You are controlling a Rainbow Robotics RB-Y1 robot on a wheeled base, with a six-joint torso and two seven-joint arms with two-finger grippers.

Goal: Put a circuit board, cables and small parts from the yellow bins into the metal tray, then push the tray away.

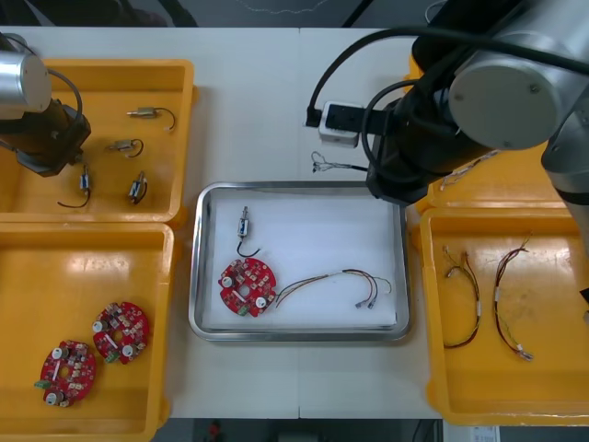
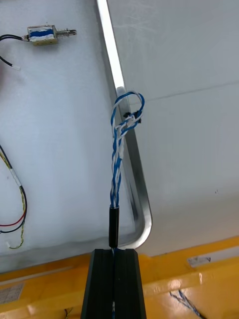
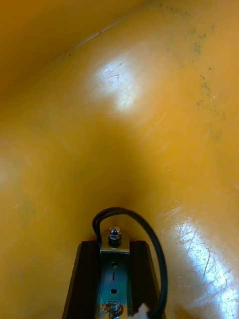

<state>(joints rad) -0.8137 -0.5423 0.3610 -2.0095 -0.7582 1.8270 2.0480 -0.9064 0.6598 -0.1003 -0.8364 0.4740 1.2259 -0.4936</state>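
Black fingers (image 2: 99, 284) of the right gripper (image 2: 114, 251) stand almost together, clamped on the dark sleeve of a twisted blue and white cable (image 2: 117, 169). The cable runs out from the fingertips along the rim of the metal tray (image 2: 110, 55), close to a rounded corner, and its looped end lies over the rim. In the front view the right arm (image 1: 433, 138) hangs above the tray's far right corner.

Tray contents (the inside is white):
- one round red circuit board (image 1: 247, 286), near left area;
- one small metal part (image 1: 245, 224) with a black lead, just beyond the board;
- one red and yellow cable (image 1: 331, 281), right of the board.

The left gripper (image 3: 114, 244) is narrow, its fingers apart by the width of another small metal part (image 3: 114, 271) held between them; a black wire (image 3: 149, 234) loops over this part. It sits low over the floor of the far left yellow bin (image 3: 124, 124), where loose metal parts (image 1: 138, 187) lie.
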